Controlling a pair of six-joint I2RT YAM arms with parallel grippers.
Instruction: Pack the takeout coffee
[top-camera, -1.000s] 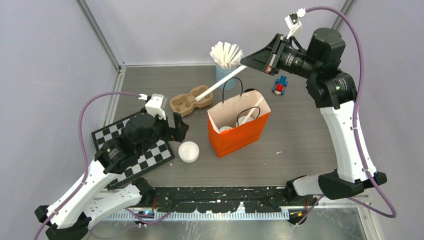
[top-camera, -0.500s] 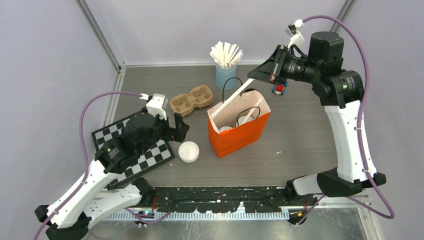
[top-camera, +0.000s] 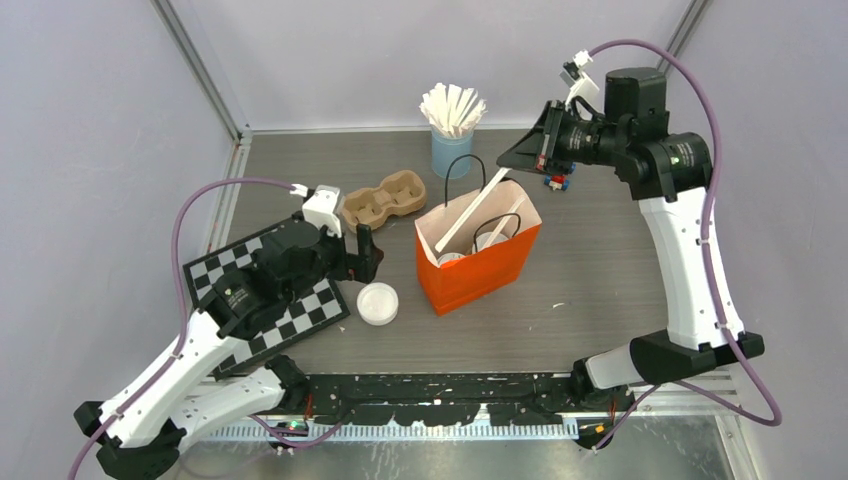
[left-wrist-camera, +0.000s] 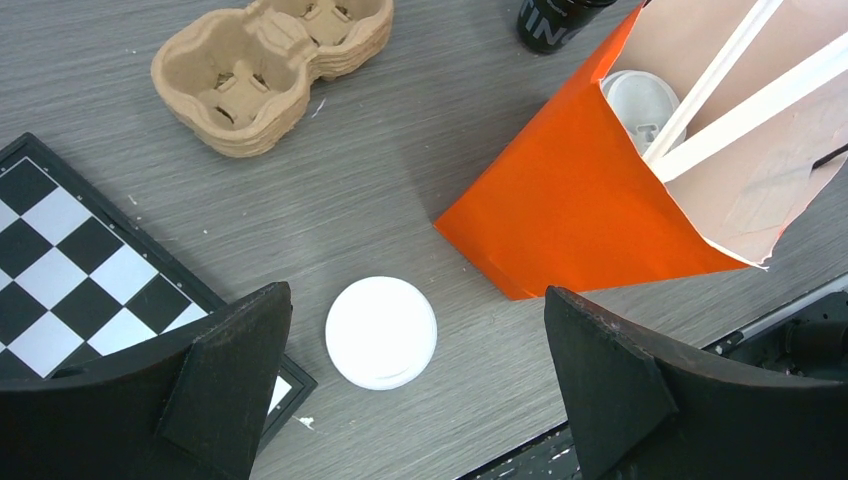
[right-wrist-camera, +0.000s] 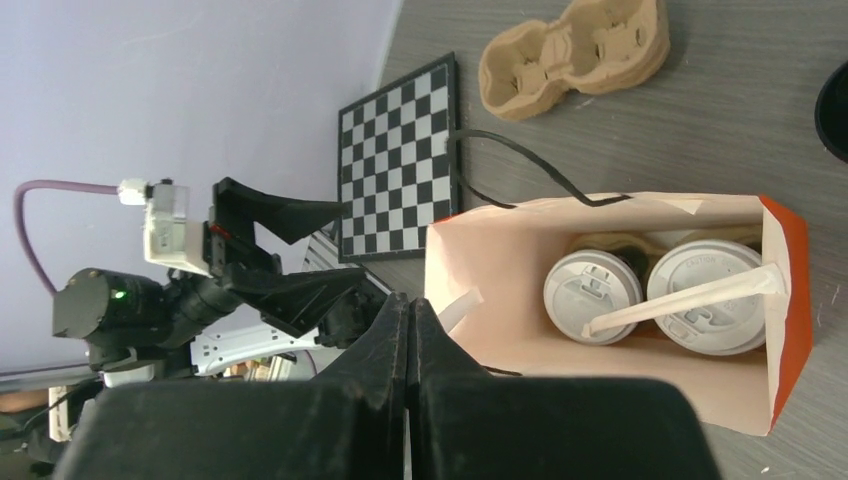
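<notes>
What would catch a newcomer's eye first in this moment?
The open orange bag stands in the middle of the table, with two white-lidded cups inside. The right gripper, shut on a white stirrer, angles its lower end into the bag's mouth. Front left, the left gripper hovers open above a loose white lid beside the checkerboard.

Coffee cups (right-wrist-camera: 593, 296), sides apparently hidden within orange bag (top-camera: 480, 265)
</notes>
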